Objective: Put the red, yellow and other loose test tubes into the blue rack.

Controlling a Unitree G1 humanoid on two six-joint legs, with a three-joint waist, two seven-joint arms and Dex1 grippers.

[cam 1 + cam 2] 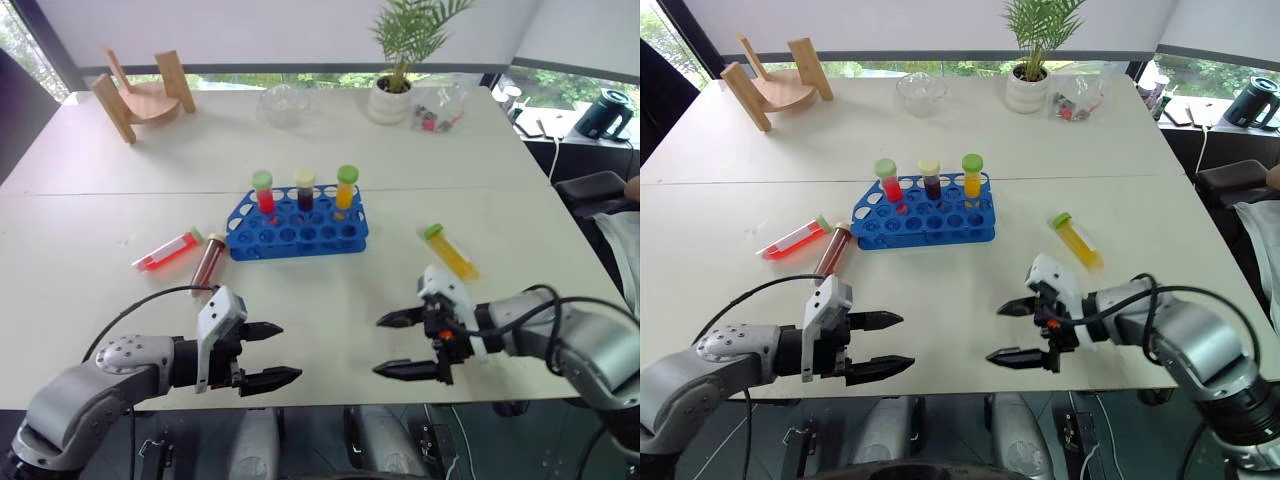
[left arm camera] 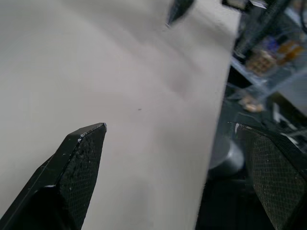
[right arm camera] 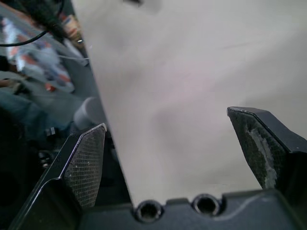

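1. Blue rack (image 1: pixel 297 225): glossy plastic, scalloped edge, round-hole grid, mid-table; three capped tubes upright in its back row
2. Loose clear tubes lie flat: red tube (image 1: pixel 167 251) and maroon tube (image 1: pixel 208 263) left of rack, yellow tube (image 1: pixel 449 251) right
3. Left gripper (image 1: pixel 272 353) and right gripper (image 1: pixel 398 344): jaws wide, empty, near table edge
4. White matte table (image 1: pixel 330 290), windows behind

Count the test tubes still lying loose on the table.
3. A red tube and a dark maroon tube lie left of the blue rack; a yellow tube lies to its right. None looks hidden.
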